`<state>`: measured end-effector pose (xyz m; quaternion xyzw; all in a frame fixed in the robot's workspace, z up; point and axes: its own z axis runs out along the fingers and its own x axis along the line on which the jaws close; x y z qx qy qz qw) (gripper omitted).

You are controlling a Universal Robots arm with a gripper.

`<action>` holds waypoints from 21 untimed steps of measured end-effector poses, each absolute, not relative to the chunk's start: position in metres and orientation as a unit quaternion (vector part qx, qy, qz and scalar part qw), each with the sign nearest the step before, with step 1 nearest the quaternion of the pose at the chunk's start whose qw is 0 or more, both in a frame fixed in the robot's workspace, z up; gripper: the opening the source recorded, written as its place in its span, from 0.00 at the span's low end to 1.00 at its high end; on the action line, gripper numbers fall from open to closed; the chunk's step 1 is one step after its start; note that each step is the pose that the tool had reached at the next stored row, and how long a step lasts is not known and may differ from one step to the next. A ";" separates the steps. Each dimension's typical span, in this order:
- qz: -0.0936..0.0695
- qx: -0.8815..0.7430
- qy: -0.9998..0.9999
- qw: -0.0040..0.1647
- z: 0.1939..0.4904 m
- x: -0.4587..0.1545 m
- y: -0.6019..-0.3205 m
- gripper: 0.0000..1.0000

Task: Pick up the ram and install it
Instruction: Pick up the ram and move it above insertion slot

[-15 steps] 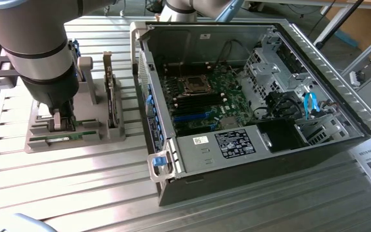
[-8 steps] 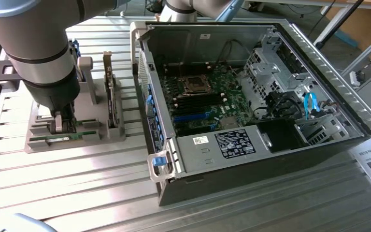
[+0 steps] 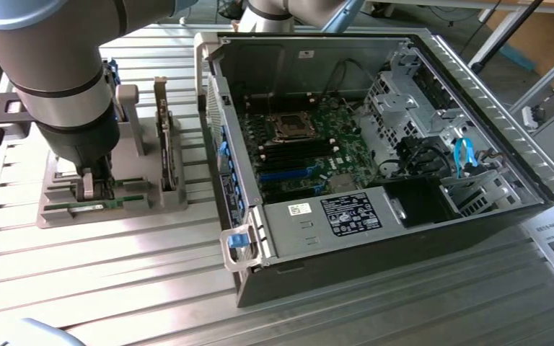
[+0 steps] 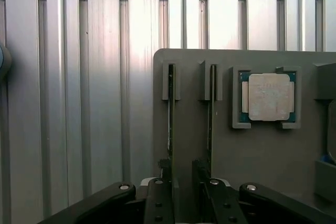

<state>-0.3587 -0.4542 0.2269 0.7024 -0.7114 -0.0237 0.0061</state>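
Note:
The ram (image 3: pixel 92 207) is a thin green stick lying on edge in the front slot of a grey parts holder (image 3: pixel 58 193) at the exterior view's left. In the wrist view it shows edge-on (image 4: pixel 170 103) in a slot of the holder (image 4: pixel 236 150), with a second thin stick (image 4: pixel 211 103) in the slot beside it. My gripper (image 3: pixel 94 189) hangs straight down over the holder, just above the ram. Its black fingers (image 4: pixel 160 192) stand open over the near ends of the two sticks, with nothing gripped.
An open computer case (image 3: pixel 469 94) lies to the exterior view's right, motherboard (image 3: pixel 301 140) facing up. A dark expansion card (image 3: pixel 165 137) stands upright in the holder to the right of my gripper. A square silver processor (image 4: pixel 269 97) sits in its own pocket. The table (image 3: pixel 113 288) is slatted aluminium.

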 end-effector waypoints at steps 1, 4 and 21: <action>-0.024 0.702 -0.711 0.006 0.227 -0.359 -0.455 0.30; -0.024 0.702 -0.711 0.006 0.227 -0.359 -0.455 0.30; -0.024 0.702 -0.711 0.006 0.222 -0.359 -0.458 0.30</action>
